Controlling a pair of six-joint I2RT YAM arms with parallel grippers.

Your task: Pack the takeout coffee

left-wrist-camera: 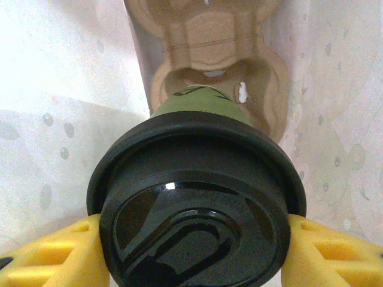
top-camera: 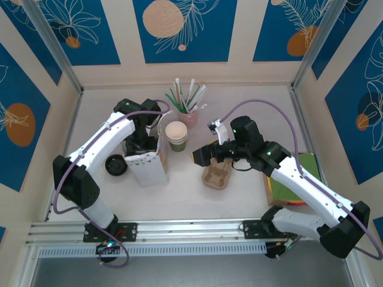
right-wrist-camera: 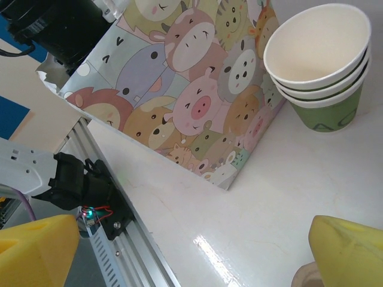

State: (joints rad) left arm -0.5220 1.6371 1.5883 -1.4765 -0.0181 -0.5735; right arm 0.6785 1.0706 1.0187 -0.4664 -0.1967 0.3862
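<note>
Coffee [left-wrist-camera: 197, 197] is being gripped by the left gripper [left-wrist-camera: 191, 254] above the carrier [left-wrist-camera: 215, 36]; the right gripper [right-wrist-camera: 191, 251] is being held wide open, empty. Off-centre release could tip the coffee.

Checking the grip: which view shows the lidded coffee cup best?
Left wrist: the coffee cup, black lid up close, sits clamped in the left gripper. From the top, the bag hides it; the right wrist sees the bag's outside.

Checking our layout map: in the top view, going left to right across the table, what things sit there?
black round object → paper bag → stack of green cups → cardboard cup carrier → flat green stack
</note>
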